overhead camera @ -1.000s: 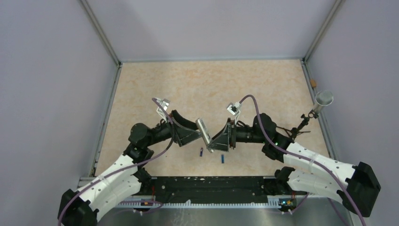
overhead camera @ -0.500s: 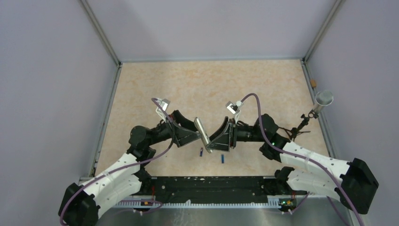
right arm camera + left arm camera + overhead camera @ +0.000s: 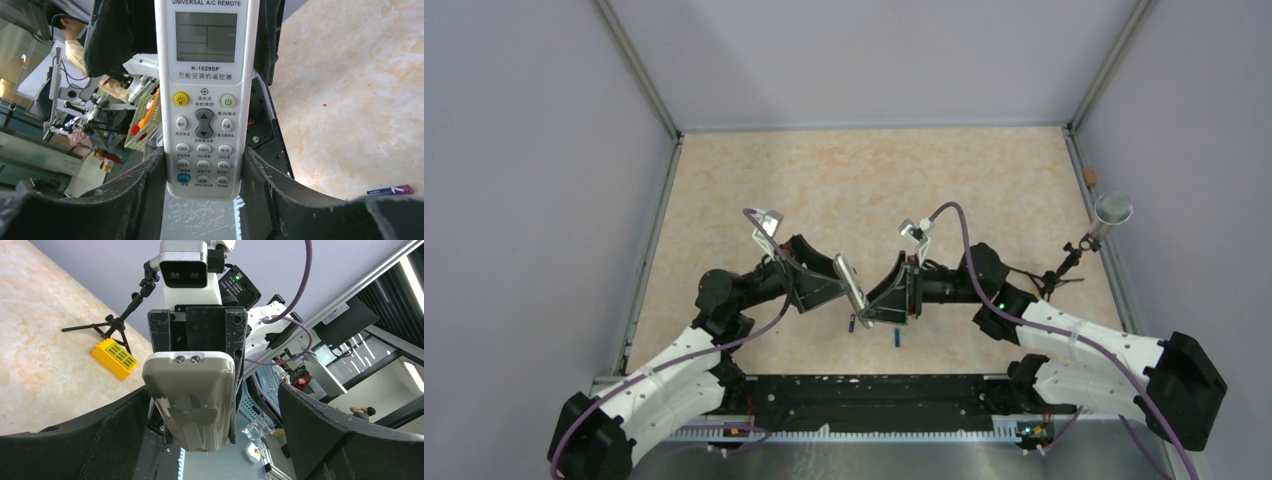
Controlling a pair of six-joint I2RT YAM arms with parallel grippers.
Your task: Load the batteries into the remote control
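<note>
The remote control (image 3: 204,100) is up in the air over the middle of the table (image 3: 844,180), nearer the near edge, tilted, white button face towards the right arm. The right gripper (image 3: 202,172) pinches its long side edges at the button end. The left gripper (image 3: 215,405) is spread wide around the grey back, with a gap on only one side and nothing gripped.

It looks like light, stiff plastic with smooth, slippery sides, so the edges are the place to hold, leaving the back free. The batteries (image 3: 852,322) (image 3: 896,335) lie on the table just below, slightly apart. They are tiny and round and likely to roll. Those wide left fingers crowd the back. The tripod (image 3: 117,322) and yellow block (image 3: 114,358) sit by the right edge, well clear.
</note>
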